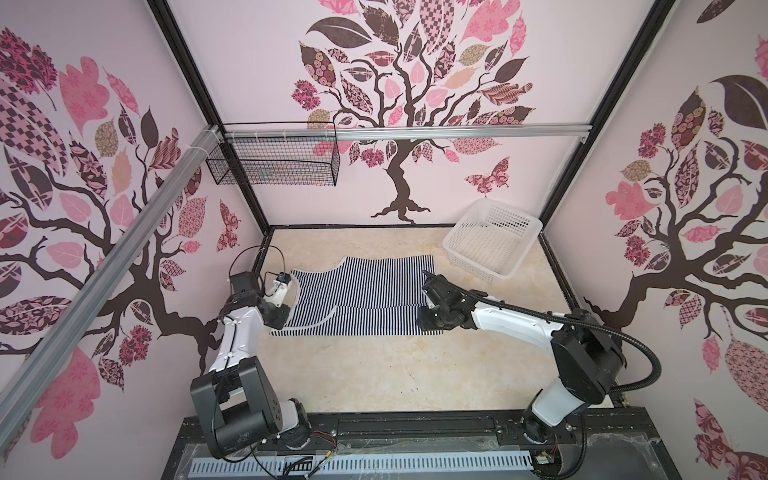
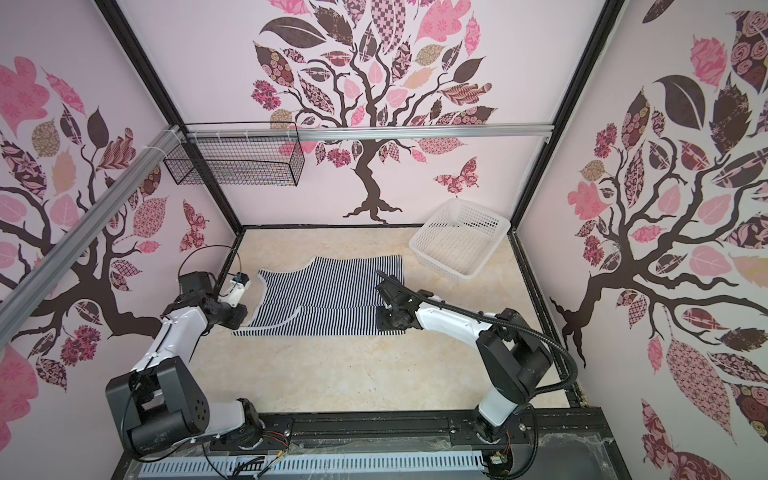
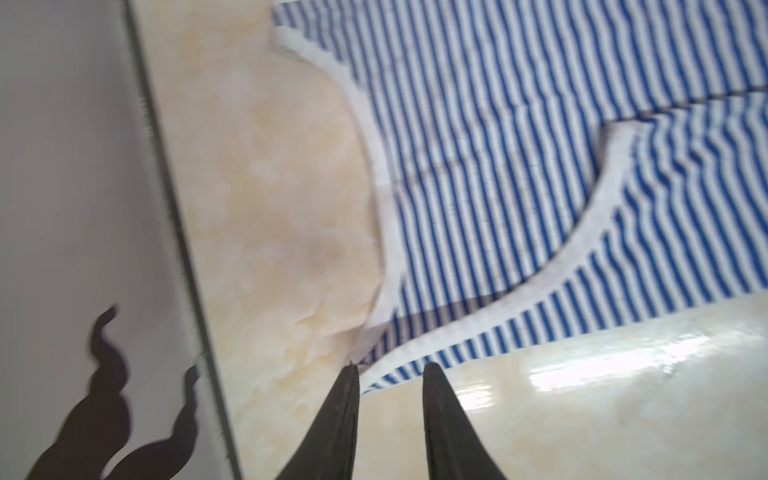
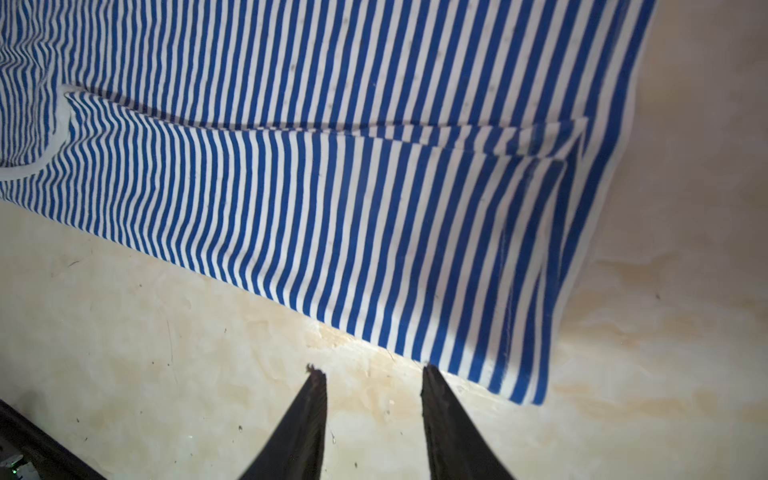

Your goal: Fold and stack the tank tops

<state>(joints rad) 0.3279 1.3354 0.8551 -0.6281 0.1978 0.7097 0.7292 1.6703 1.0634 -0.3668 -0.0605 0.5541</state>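
Left gripper (image 3: pixel 392 370): fingers are spread with a clear gap, and nothing is pinched. A strap end of the tank top (image 3: pixel 540 124) is seen just beyond the tips, lying loose on the table (image 3: pixel 270 208).

Right gripper (image 4: pixel 372 370): fingers are likewise spread and empty. The near corner of the hem is found just beside one tip. Whether it is touched cannot be told.

Handling, as judged: the cloth is a thin, soft knit, light and limp. It is expected to sag between two held points and to slide easily on the glossy table. Wrinkles are likely if it is dragged by one end alone. A hold is best taken at the outer corners, the strap end on one side and the hem corner on the other, with all layers pinched together.

Position: in both top views the tank top (image 1: pixel 361 291) is laid flat at mid-table between the two arms, strap end toward the left arm and hem toward the right. Its near long side is folded over onto the middle. A white basket (image 1: pixel 469 259) is noted well apart, at the far right corner.
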